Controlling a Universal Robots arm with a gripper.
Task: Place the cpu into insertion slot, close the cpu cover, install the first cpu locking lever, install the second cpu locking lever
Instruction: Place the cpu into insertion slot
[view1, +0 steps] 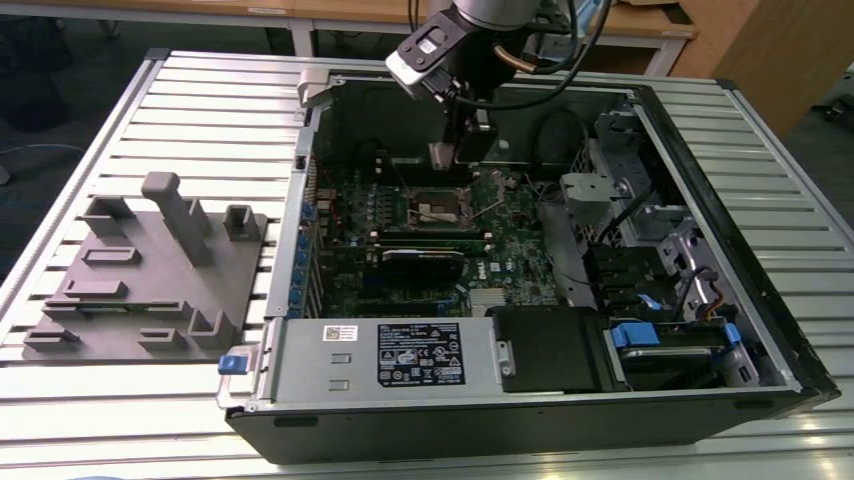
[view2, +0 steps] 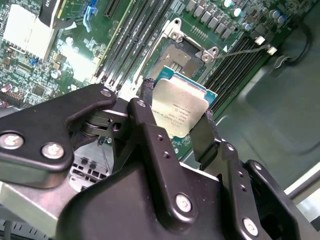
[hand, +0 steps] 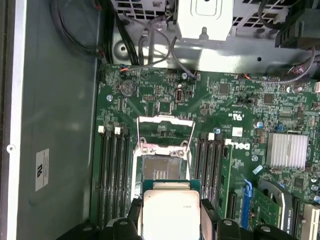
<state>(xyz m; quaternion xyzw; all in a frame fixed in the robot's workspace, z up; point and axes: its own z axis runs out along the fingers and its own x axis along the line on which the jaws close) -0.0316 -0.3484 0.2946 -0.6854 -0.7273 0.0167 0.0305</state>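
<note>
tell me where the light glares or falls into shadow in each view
First wrist view: the small square silver-grey cpu, held in the black gripper, is washed almost white. Second wrist view: its metal top is bright, though faint markings show. Exterior view: the open black computer case is dim inside, the square black-framed insertion slot a pale patch.

Looks like a robotics lab or test workshop to me. An opened-up PC case (view1: 534, 420) lies on its side on a slatted aluminium table (view1: 200, 90), with a robot arm (view1: 461, 40) hanging over it, gripper (view2: 177, 101) clamped on a cpu (hand: 170, 212). Beside the case, on the exterior view's left, sits a grey jig plate (view1: 147, 290) with moulded holders. Behind the case are plain wooden benches (view1: 334, 15) and a wooden cabinet (view1: 761, 50).
</note>
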